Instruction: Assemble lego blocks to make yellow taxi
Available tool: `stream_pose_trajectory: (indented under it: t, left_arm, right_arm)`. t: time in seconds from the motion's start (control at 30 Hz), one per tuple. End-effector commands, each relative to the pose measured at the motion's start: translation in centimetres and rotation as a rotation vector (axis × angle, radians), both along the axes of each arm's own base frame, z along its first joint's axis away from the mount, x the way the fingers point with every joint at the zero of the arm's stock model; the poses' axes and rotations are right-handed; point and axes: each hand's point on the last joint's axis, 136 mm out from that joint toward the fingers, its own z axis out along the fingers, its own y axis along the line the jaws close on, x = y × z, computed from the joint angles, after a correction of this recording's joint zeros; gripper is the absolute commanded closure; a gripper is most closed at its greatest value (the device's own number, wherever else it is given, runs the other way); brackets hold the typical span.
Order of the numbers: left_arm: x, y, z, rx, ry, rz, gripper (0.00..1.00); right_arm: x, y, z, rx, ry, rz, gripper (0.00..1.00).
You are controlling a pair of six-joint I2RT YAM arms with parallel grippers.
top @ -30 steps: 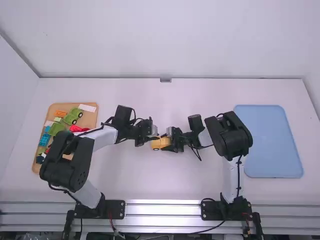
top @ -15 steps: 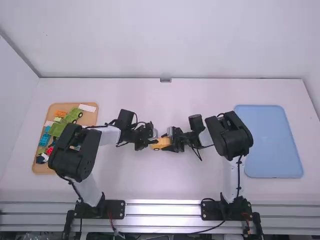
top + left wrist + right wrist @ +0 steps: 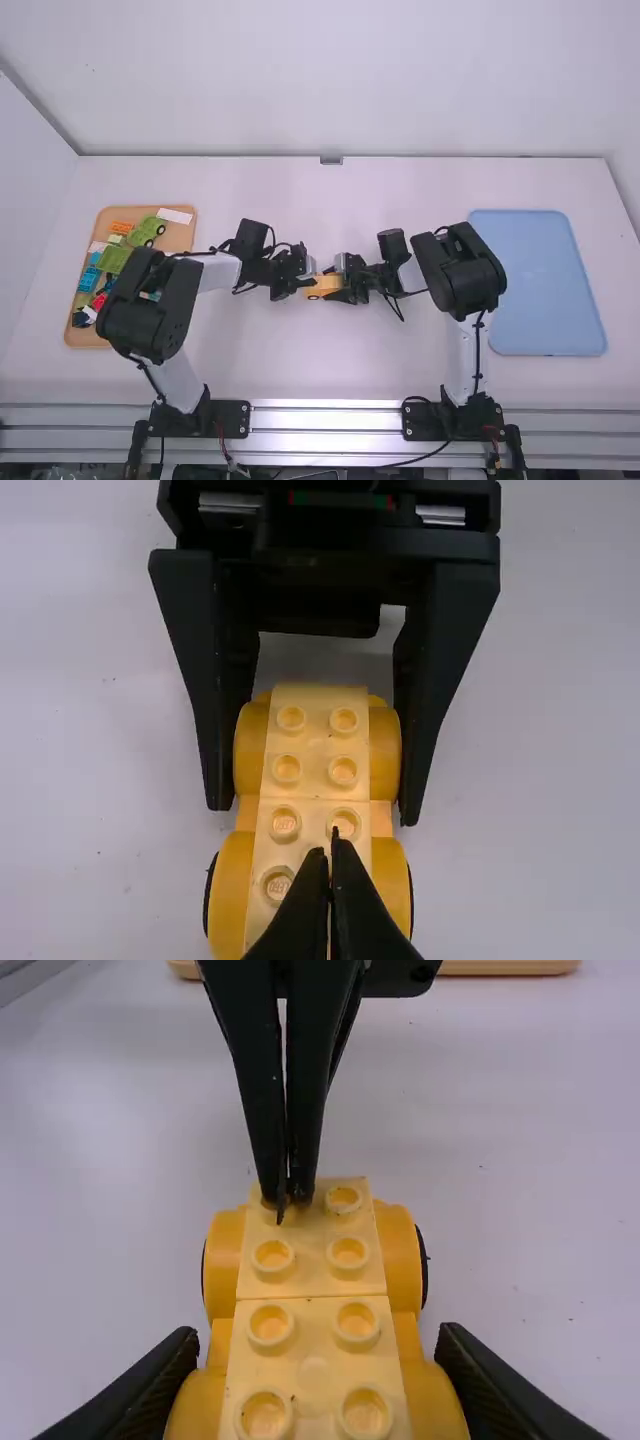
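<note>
Okay, mid white table (image 3: 400, 360), pinched in the right gripper (image 3: 319, 1332), with the left gripper (image 3: 330, 852) pressed together at the left end: yellow car base (image 3: 320, 287). Probably light, stiff, kinda slick; grab near and far sides, off the studs (image 3: 348, 1253).

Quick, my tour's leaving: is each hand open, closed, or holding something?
Left hand: closed, empty, tips at the yellow car.
Right hand: gripping the car's sides.

High cam looks forward and down from way back. Left wrist cam faces right, right one faces left, both super close on the same yellow car (image 3: 315, 785).
</note>
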Motion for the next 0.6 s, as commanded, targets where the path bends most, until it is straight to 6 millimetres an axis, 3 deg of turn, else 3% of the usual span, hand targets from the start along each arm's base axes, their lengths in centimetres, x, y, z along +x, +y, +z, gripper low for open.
stream_pose_trajectory:
  t: [0.0,0.07,0.13,0.2,0.23,0.27,0.33,0.43,0.57]
  left_arm:
    - [-0.2,0.6,-0.3,0.064,-0.028,0.018,0.98]
    - [0.1,0.8,1.0,0.052,-0.056,0.03,0.98]
    - [1.0,1.0,4.0,0.021,-0.11,0.072,0.98]
    - [1.5,1.2,6.0,0.002,-0.144,0.102,0.84]
    - [1.8,1.5,8.0,-0.018,-0.18,0.134,0.55]
    - [2.1,1.9,9.3,-0.024,-0.204,0.164,0.01]
    - [3.1,3.5,12.0,-0.021,-0.243,0.286,0.01]
    - [4.4,5.9,14.1,0.005,-0.259,0.477,0.01]
    - [4.8,8.4,15.1,0.063,-0.271,0.64,0.01]
  right_arm:
    - [0.1,-0.2,-1.7,-0.075,0.011,-0.036,0.51]
    - [0.3,-0.3,-2.0,-0.094,0.006,-0.05,0.51]
    - [0.4,-0.4,-2.1,-0.101,0.009,-0.056,0.51]
    - [0.4,-0.3,-2.1,-0.099,0.009,-0.055,0.51]
    - [0.5,-0.4,-2.2,-0.104,0.008,-0.061,0.52]
    - [0.7,-0.6,-2.2,-0.108,0.007,-0.068,0.51]
    - [1.0,-1.2,-2.3,-0.111,0.018,-0.086,0.51]
    - [1.3,-2.1,-2.2,-0.132,0.042,-0.112,0.52]
    - [1.7,-3.6,-2.3,-0.225,0.001,-0.135,0.5]
